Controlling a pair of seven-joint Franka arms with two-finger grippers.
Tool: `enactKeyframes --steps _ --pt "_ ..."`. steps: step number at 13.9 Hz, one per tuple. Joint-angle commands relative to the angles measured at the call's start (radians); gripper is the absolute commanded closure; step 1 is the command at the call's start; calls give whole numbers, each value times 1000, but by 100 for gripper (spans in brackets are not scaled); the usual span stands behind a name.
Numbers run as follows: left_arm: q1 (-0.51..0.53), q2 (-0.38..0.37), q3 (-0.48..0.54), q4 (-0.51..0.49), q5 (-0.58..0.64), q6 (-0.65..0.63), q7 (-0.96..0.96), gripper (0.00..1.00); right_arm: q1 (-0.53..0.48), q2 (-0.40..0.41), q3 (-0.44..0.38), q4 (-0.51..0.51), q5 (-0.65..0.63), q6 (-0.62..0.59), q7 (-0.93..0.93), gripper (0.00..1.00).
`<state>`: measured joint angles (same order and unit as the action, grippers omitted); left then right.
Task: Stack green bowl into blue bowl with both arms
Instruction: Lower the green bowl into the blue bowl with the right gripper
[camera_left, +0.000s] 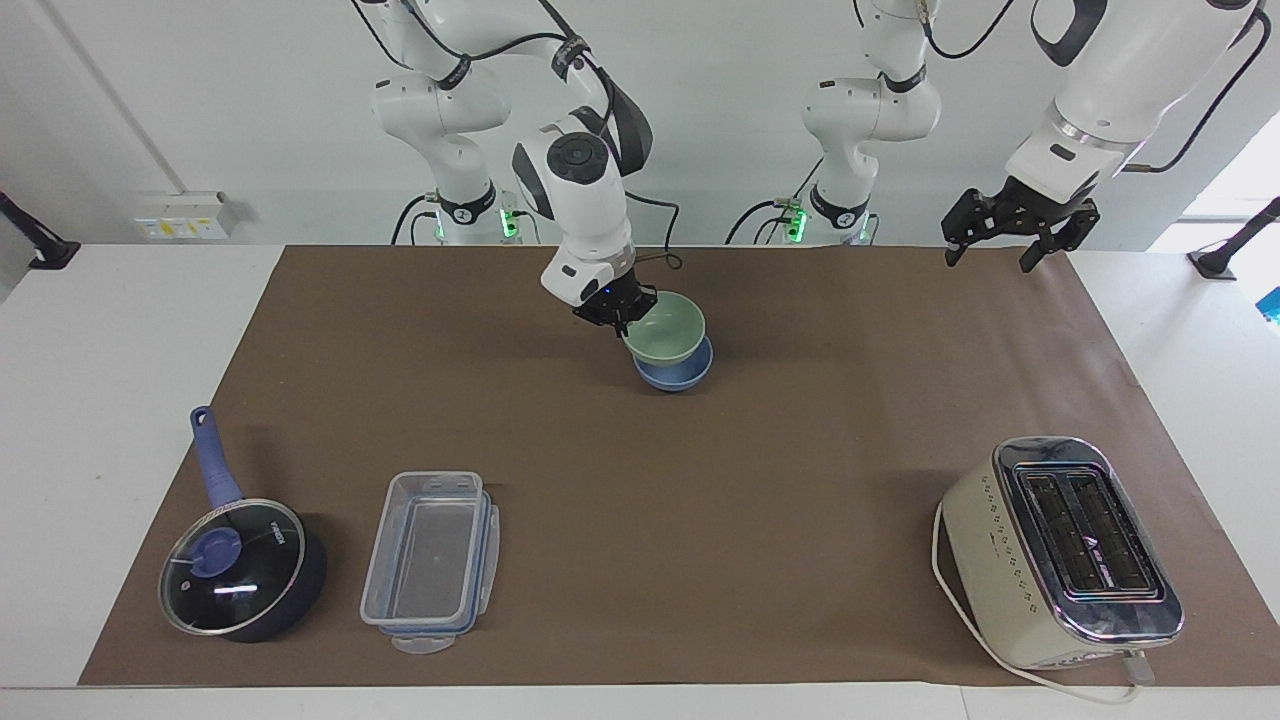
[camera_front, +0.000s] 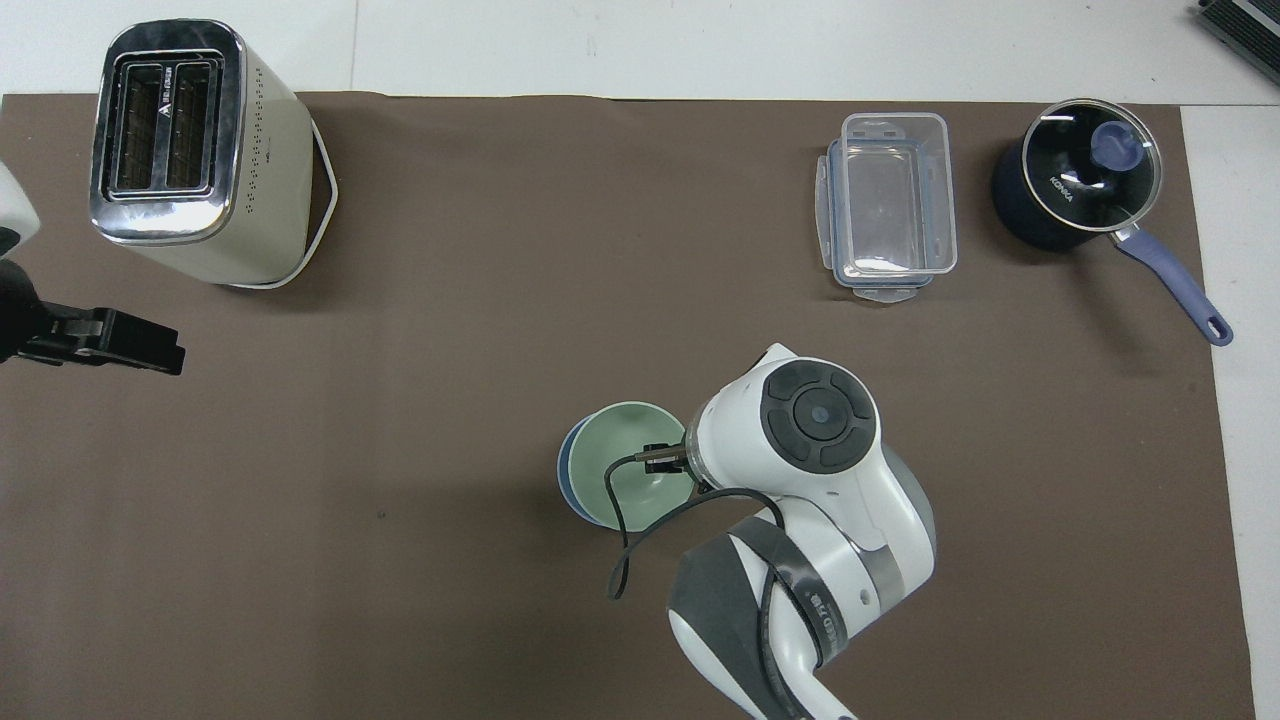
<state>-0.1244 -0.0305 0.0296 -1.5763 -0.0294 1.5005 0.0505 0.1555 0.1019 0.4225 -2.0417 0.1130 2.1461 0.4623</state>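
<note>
Two bowls share one spot now: the right gripper (camera_left: 622, 318) pinches the rim of the green bowl (camera_left: 668, 331), pale mint, smooth and plain, right over the blue bowl (camera_left: 678, 374), whose periwinkle edge peeks out beneath it. Whether the green bowl is seated cannot be told. Well away from the blue bowl, toward the left arm's end, the left gripper (camera_left: 1002, 243) waits above the table with its fingers spread wide, holding nothing.

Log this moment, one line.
right tool: shut on pale mint-green bowl | over periwinkle-blue bowl | left tool: open, waiting
</note>
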Motion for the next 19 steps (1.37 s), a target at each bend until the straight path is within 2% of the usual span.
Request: enactKeyframes --steps 1,8,19 --pt "11 -23 -8 -17 16 7 14 0 7 16 -1 0 22 44 18 100" --pt "11 -26 -7 -11 11 7 6 0 36 71 -2 -3 13 103 59 100" --pt "11 -26 -8 -13 8 10 5 0 35 93 -7 -26 -6 135 30 100"
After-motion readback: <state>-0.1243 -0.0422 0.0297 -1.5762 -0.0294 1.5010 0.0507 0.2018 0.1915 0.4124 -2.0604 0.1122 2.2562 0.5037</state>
